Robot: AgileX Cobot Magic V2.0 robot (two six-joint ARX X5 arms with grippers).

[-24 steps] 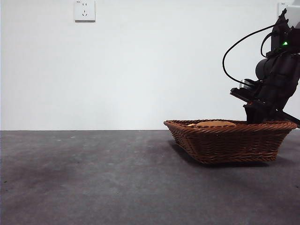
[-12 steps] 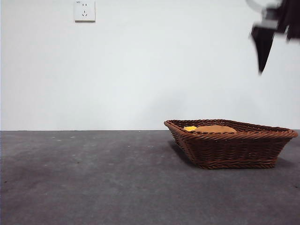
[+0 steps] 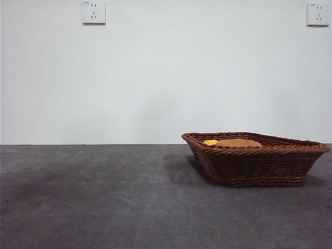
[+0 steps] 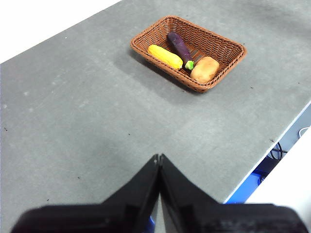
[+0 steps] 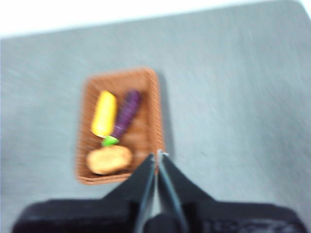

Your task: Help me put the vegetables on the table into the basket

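Note:
The brown wicker basket (image 3: 259, 158) stands on the dark grey table (image 3: 104, 197) at the right. In the left wrist view the basket (image 4: 228, 46) holds the yellow corn cob (image 4: 164, 56), the purple eggplant (image 4: 179, 46) and the tan potato (image 4: 204, 69). In the front view only the tops of the potato (image 3: 238, 142) and the corn (image 3: 210, 141) show over the rim. My left gripper (image 4: 159, 158) is shut and empty, high above the table, far from the basket. My right gripper (image 5: 156, 156) is shut and empty, high above the basket (image 5: 154, 97), with the corn (image 5: 104, 114), the eggplant (image 5: 125, 115) and the potato (image 5: 109, 159) below it.
Two wall sockets (image 3: 94, 11) (image 3: 317, 13) sit on the white wall behind. The table's edge (image 4: 272, 141) runs near the basket in the left wrist view, with cables on the floor beyond it.
The right arm has lifted from inside the basket, up and out of the front view. The corn's tip now shows over the rim.

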